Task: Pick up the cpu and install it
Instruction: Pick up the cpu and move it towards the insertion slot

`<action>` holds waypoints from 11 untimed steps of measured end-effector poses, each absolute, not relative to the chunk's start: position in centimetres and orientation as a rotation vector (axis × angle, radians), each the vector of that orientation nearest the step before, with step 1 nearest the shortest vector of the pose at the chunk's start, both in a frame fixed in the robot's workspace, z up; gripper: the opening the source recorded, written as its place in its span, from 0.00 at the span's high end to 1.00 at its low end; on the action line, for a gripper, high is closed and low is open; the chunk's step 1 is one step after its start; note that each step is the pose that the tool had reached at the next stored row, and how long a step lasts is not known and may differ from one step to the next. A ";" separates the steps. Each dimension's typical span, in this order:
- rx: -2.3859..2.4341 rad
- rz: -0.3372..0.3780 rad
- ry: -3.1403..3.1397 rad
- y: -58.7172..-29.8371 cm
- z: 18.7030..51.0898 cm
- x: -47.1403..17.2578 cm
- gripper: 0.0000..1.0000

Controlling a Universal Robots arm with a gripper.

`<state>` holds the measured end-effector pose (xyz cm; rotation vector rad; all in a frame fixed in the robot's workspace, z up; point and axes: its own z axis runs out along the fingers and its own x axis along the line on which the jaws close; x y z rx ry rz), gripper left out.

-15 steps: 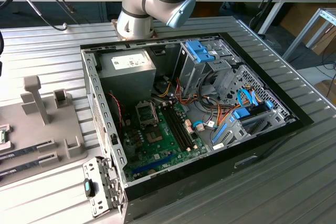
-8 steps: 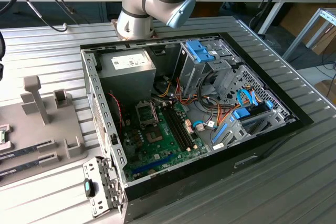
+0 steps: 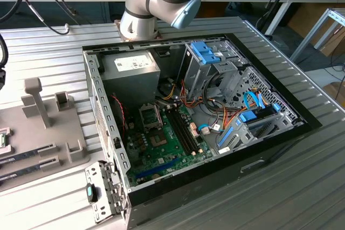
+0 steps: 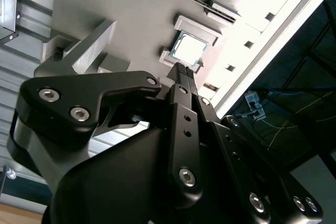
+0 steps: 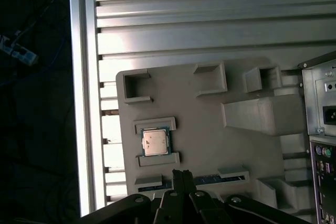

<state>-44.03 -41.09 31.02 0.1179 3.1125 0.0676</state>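
The cpu (image 5: 156, 141) is a small silver-topped square with a thin green edge. It lies flat between two low brackets on the grey fixture plate (image 5: 210, 129). In the second wrist view the cpu (image 4: 190, 51) sits just beyond my black fingertips. My gripper (image 5: 182, 172) hovers above the plate, a short way off the chip and not touching it. Its two narrow fingers (image 4: 178, 103) are pressed together with nothing between them. In the exterior view the open computer case (image 3: 280, 133) shows the green motherboard (image 3: 161, 149) with its metal socket frame (image 3: 150, 116).
A tall grey post (image 3: 35, 98) and several raised blocks stand on the fixture plate (image 3: 75, 152). Memory sticks (image 3: 27, 154) lie in its slots. The case holds a power supply (image 3: 129, 65), blue-tabbed drive cages (image 3: 207, 52) and cable bundles. The ribbed table's edge (image 5: 84, 103) runs beside the plate.
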 end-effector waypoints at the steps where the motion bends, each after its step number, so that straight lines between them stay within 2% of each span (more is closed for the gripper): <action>1: 0.118 0.068 3.112 -41.1 30.9 -44.0 0.89; 11: 0.118 0.068 3.112 -41.1 30.1 -44.0 0.89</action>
